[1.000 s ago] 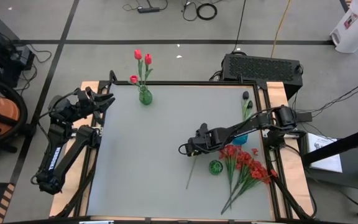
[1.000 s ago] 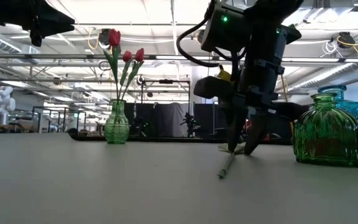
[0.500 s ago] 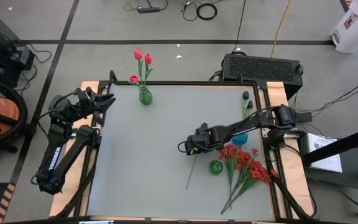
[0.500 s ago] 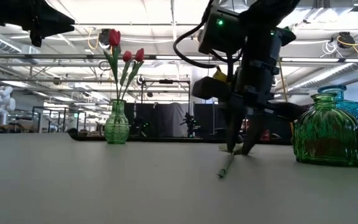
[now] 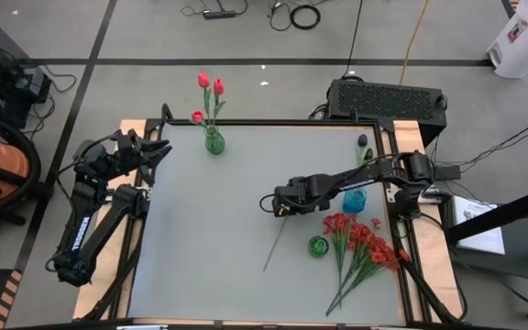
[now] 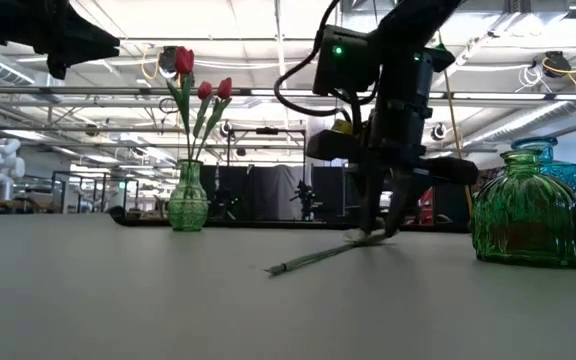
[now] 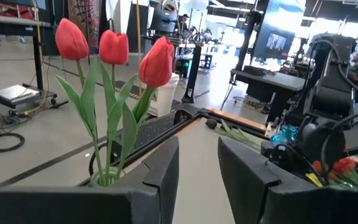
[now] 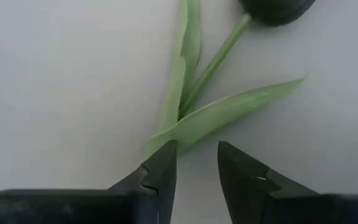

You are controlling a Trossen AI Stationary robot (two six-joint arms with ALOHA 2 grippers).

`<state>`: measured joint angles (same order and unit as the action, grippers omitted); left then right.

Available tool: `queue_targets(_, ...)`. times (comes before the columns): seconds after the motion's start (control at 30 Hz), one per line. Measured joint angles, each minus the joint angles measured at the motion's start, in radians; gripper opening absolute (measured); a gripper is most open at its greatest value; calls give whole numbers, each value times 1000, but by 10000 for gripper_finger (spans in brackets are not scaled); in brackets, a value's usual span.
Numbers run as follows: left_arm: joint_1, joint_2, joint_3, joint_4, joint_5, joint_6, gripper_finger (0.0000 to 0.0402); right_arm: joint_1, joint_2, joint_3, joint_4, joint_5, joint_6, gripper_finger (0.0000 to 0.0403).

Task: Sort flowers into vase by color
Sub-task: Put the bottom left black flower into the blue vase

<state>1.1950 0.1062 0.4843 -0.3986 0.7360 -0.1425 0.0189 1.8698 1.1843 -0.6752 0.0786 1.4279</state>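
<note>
Smooth grey tabletop [image 5: 218, 229]: right tool [image 5: 283, 207] still parted at black tulip's [image 8: 272, 9] thin stem; left tool [image 5: 159, 147] parted.

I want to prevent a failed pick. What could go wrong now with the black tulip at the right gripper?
1. The right gripper is still part open, with the black tulip's leaf base close to one finger; it may slip out.
2. The far stem end lies on the table; dragging it could twist the flower.
3. The round green vase stands near; the stem could hit it.
</note>
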Motion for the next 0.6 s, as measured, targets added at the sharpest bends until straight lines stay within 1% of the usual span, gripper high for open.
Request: queue_targets(0.6,0,0,0,-7,0,1,118,-37,-2,0,43,-1,-42,109)
